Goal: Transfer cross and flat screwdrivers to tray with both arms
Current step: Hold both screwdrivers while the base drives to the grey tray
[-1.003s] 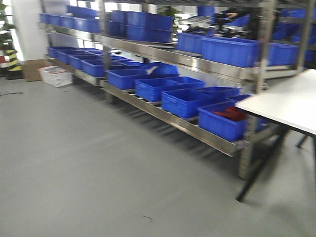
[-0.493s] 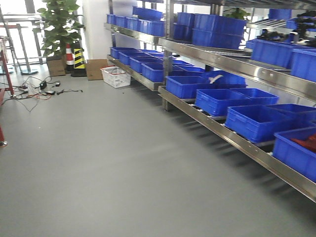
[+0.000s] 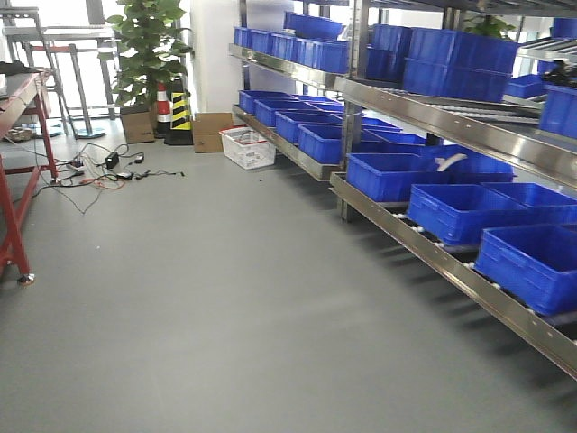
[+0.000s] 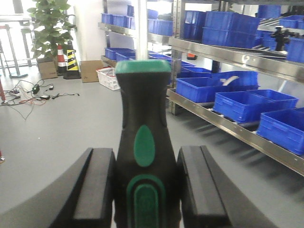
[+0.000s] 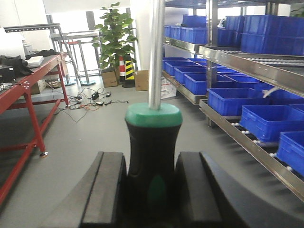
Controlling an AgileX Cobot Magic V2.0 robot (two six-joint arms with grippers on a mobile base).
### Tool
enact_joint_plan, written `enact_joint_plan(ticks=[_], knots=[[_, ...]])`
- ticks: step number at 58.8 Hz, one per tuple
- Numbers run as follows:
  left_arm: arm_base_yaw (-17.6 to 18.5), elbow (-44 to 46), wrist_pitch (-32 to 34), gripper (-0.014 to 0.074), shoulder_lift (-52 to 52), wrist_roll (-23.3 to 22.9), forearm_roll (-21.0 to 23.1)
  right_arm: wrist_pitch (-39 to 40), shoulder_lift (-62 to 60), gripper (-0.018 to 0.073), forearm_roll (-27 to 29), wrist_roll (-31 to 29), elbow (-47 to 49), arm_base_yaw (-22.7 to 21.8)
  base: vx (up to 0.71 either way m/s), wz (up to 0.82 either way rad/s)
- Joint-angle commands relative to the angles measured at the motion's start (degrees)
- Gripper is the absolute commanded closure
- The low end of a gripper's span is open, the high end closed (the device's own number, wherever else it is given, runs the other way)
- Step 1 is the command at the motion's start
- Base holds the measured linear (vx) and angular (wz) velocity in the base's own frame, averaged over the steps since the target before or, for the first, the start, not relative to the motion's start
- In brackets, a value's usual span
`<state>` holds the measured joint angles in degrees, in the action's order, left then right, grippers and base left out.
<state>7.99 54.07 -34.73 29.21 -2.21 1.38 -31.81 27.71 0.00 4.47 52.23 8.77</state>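
Grey floor [image 3: 225, 298] fills the front-facing view; steel shelving [image 3: 451, 113] runs along the right side, loaded with blue bins [image 3: 460, 212] on both levels. Far end: potted plant [image 3: 149, 45], yellow-black striped post [image 3: 178, 113], cardboard box [image 3: 209, 133], white basket [image 3: 248, 147] on the floor just beside the lower shelf. Loose cables [image 3: 99, 171] lie on the floor near a red-framed table [image 3: 13, 234] at the left edge. Neither arm shows in this view. Left wrist view: left gripper [image 4: 146, 159] is clamped on the first screwdriver [image 4: 142, 109], both pads [image 4: 99, 190] pressed against the black handle with its green inlay; the green end of the handle points up, held in the air above the floor. Right wrist view: right gripper [image 5: 151, 164] is clamped likewise on the second screwdriver [image 5: 153, 123], black handle between the pads [image 5: 107, 190], green collar just past them, bare metal shaft [image 5: 156, 52] running straight up out of frame. Tip type cannot be told for either tool: no tip shows in either view.
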Motion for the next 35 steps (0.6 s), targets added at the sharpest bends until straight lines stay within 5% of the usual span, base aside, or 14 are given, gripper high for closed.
enact_joint_plan(ticks=[1, 35], knots=[[0.24, 1.6, 5.27, 0.0596, 0.75, -0.49, 0.5, 5.1, 0.36, 0.0567, 0.0, -0.46, 1.58, -0.26, 0.58, 0.16], [0.24, 1.6, 5.27, 0.0596, 0.69, -0.49, 0.5, 5.09, 0.36, 0.0567, 0.0, -0.46, 1.58, -0.26, 0.61, 0.13]])
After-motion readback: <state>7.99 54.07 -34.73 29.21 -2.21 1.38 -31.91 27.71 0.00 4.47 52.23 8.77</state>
